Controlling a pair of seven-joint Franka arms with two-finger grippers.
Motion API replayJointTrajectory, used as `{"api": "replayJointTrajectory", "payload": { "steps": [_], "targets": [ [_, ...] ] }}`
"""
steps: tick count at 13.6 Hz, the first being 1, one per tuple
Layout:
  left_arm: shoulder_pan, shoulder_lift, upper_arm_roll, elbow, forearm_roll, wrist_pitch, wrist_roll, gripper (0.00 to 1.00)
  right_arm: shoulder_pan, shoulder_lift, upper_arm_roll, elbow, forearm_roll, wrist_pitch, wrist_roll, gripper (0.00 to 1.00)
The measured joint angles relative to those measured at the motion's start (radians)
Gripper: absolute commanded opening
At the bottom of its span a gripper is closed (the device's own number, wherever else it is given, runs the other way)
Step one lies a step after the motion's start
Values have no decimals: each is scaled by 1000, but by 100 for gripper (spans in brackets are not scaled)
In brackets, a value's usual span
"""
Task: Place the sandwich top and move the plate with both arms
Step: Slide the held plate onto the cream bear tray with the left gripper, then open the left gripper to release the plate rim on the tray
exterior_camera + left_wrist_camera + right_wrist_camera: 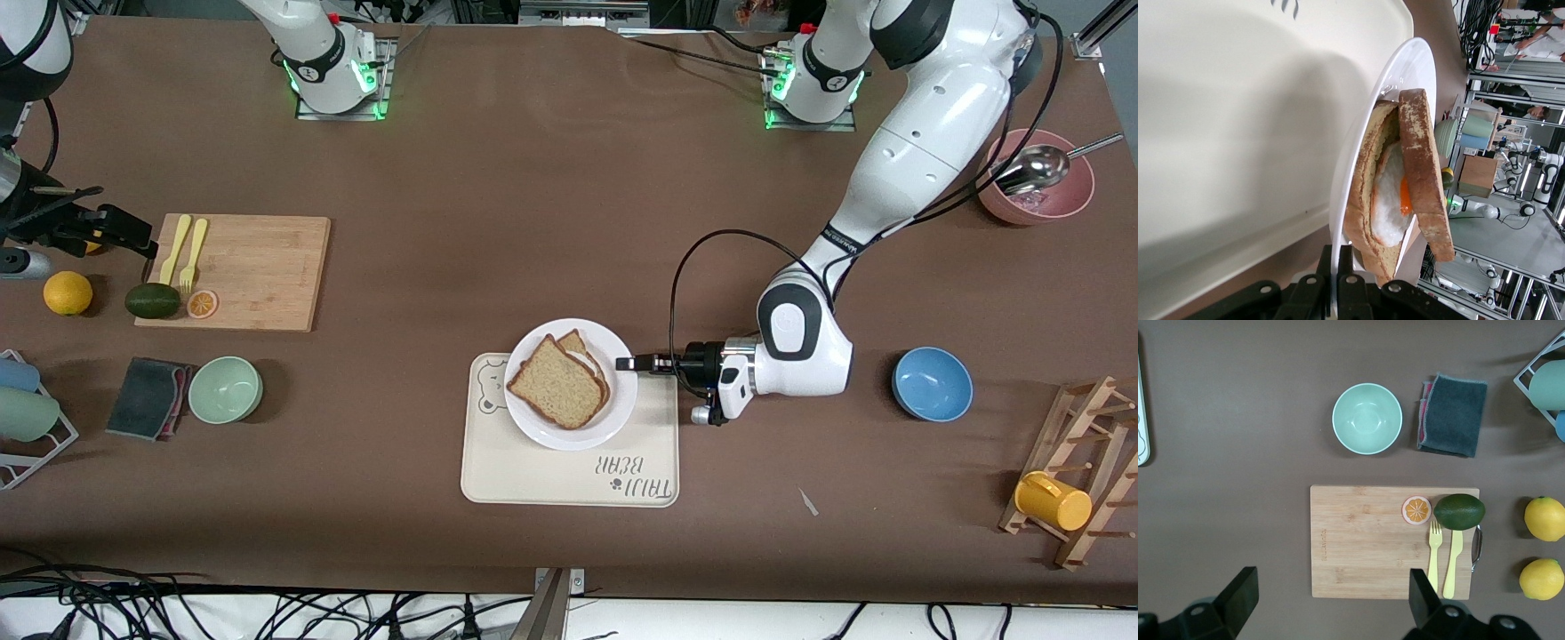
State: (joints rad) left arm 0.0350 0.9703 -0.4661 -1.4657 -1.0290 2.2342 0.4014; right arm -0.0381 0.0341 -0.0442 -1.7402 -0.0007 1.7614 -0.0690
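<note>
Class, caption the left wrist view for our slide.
Left end effector clamps round white plate holding egg sandwich beneath tan speckled bread slice.

A brown table (pixel 533 178) carries everything. Near its centre lies a cream bear-printed tray (pixel 569 471). At 9 o'clock from the tray sit a mint bowl (pixel 225 389) and a folded grey cloth (pixel 147 398). At 10 o'clock a wooden cutting board (pixel 258 267) lies flat, a lemon (pixel 68 292) beside it. At 3 o'clock stands a blue bowl (pixel 932 383), at 4 o'clock a wooden mug rack (pixel 1080 471), at 2 o'clock a pink bowl (pixel 1058 200).
</note>
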Motion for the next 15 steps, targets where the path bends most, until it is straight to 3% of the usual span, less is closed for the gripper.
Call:
{"api": "replayJointTrajectory", "payload": {
  "steps": [8, 15],
  "targets": [
    [-51, 88, 1, 128, 0, 48, -43, 0, 0, 3, 0, 0, 0, 0, 0, 100],
    [-64, 119, 10, 159, 0, 53, -47, 0, 0, 4, 0, 0, 0, 0, 0, 100]
  ]
}}
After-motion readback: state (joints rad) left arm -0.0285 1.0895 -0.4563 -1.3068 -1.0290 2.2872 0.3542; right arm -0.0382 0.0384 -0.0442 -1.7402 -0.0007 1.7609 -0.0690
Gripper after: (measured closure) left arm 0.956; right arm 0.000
